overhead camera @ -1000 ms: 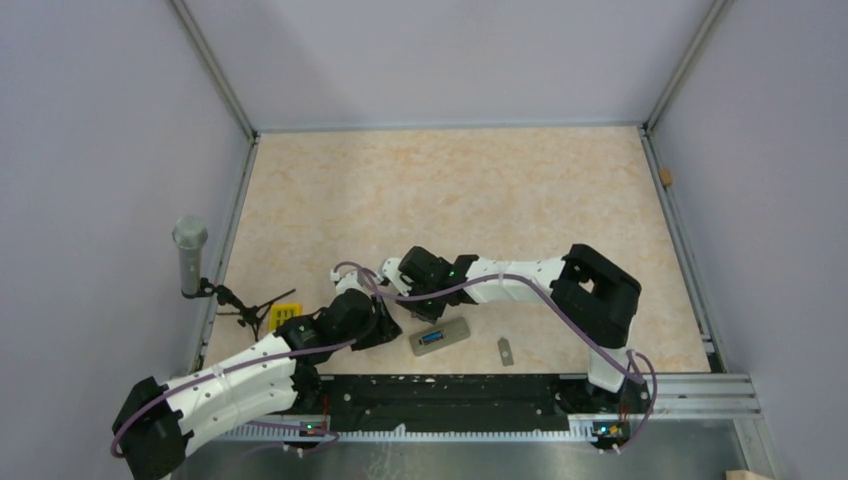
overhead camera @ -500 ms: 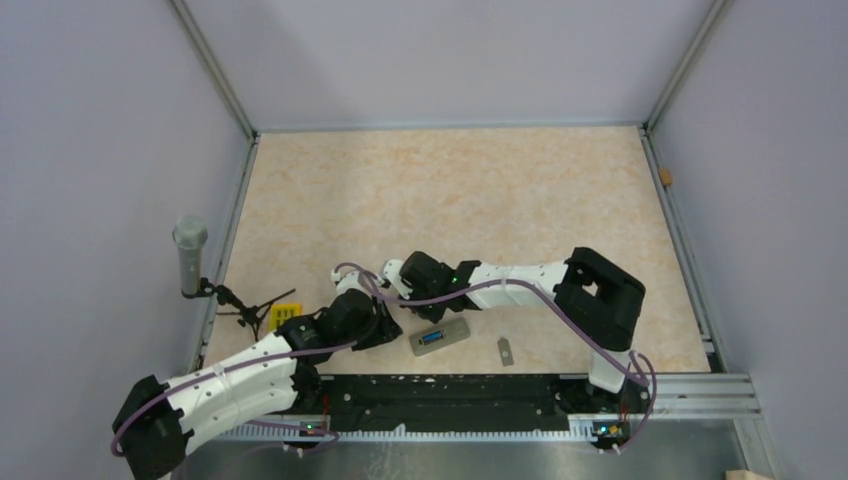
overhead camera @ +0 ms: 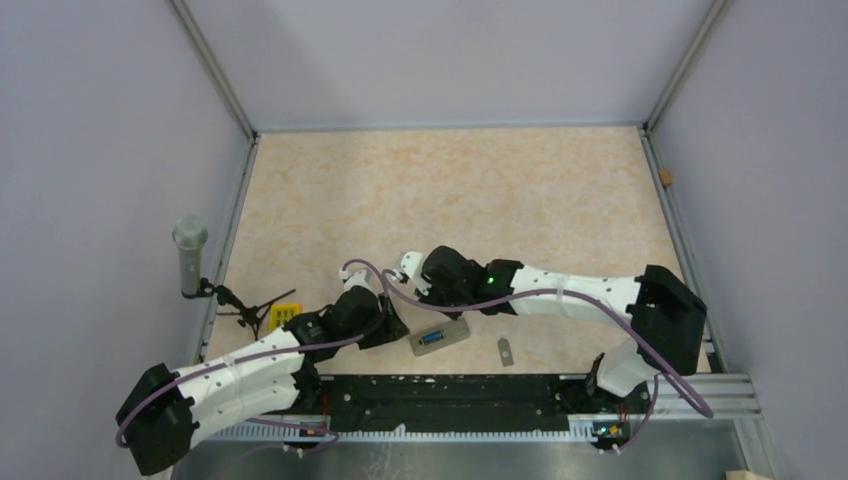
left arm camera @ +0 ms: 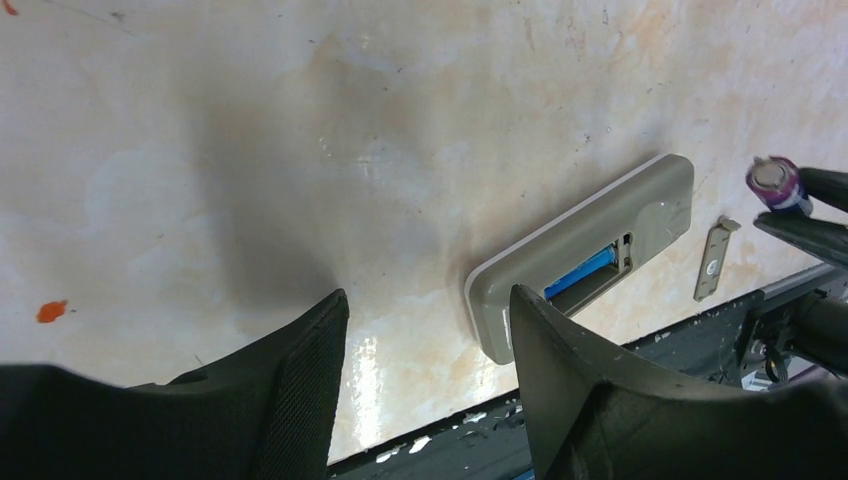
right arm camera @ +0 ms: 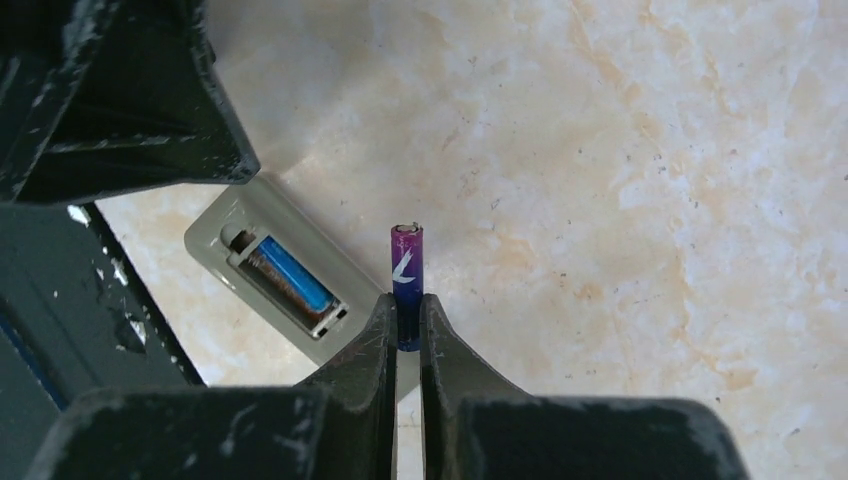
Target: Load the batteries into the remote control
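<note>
**One battery seated, the other pinched in the right-hand fingers**

The slim white-edged remote control (overhead camera: 440, 337) lies grey back up near the near edge of the table, between the two arms. Seen from above, its long axis runs roughly left to right, with the right end tipped a little farther from the bases. Its battery bay is open. One thin blue battery (right arm camera: 290, 275) lies in the bay, lengthwise along the remote.

The table (overhead camera: 450, 190) is a marbled beige surface, scuffed and specked up close, boxed in by pale lilac walls with metal rails along the edges. A small flat grey cover piece (overhead camera: 506, 351) lies just to the right of the remote and apart from it. A yellow block (overhead camera: 281, 318) sits by the left rail, near a grey cylinder on a black stand (overhead camera: 189, 255).

The right gripper (right arm camera: 408, 320) has its fingers pressed together on the lower end of a second battery (right arm camera: 407, 275). This one is purple-blue and sticks straight out past the fingertips, its reddish capped end pointing away from the wrist. It is just off the remote's end and not touching it.

The left gripper (left arm camera: 430, 310) has its fingers well apart and holds nothing. Bare table shows between them, and the remote lies just beside the right-hand finger in the wrist view
</note>
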Robot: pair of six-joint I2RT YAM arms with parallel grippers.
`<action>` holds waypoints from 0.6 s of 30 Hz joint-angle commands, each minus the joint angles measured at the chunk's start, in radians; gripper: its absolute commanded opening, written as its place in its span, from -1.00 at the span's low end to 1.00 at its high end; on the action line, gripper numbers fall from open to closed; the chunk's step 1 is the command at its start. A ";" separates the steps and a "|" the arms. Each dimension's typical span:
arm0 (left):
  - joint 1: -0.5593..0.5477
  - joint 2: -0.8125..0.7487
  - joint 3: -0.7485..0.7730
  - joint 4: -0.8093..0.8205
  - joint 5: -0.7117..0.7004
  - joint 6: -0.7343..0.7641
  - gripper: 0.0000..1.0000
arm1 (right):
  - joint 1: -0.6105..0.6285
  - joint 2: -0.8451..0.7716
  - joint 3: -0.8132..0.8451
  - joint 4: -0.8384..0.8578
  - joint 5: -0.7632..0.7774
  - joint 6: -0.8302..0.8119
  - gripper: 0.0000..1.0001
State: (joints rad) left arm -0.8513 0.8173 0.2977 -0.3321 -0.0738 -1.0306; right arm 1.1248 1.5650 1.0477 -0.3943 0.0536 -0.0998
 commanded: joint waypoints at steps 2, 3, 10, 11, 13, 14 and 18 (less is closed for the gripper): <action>0.002 0.040 0.010 0.041 0.035 -0.003 0.24 | 0.024 -0.091 -0.039 -0.064 -0.049 -0.088 -1.00; 0.002 0.043 0.011 0.048 0.037 -0.004 0.24 | 0.029 -0.107 -0.052 -0.064 -0.071 -0.117 -1.00; 0.003 0.061 -0.002 0.093 0.068 -0.015 0.25 | 0.047 -0.151 -0.110 -0.065 -0.185 -0.279 -1.00; 0.003 0.062 -0.003 0.099 0.068 -0.016 0.25 | 0.051 -0.136 -0.102 -0.073 -0.173 -0.286 -1.00; 0.003 0.067 -0.005 0.105 0.069 -0.019 0.26 | 0.057 -0.102 -0.072 -0.093 -0.158 -0.295 -1.00; 0.002 0.068 -0.008 0.108 0.069 -0.021 0.26 | 0.062 -0.086 -0.062 -0.100 -0.151 -0.303 -1.00; 0.004 0.068 -0.018 0.118 0.069 -0.028 0.26 | 0.081 -0.028 -0.027 -0.112 -0.132 -0.351 -1.00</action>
State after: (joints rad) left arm -0.8513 0.8787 0.2981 -0.2409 -0.0135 -1.0489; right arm 1.1790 1.4906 0.9539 -0.4969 -0.0807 -0.3782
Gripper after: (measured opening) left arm 0.630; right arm 0.029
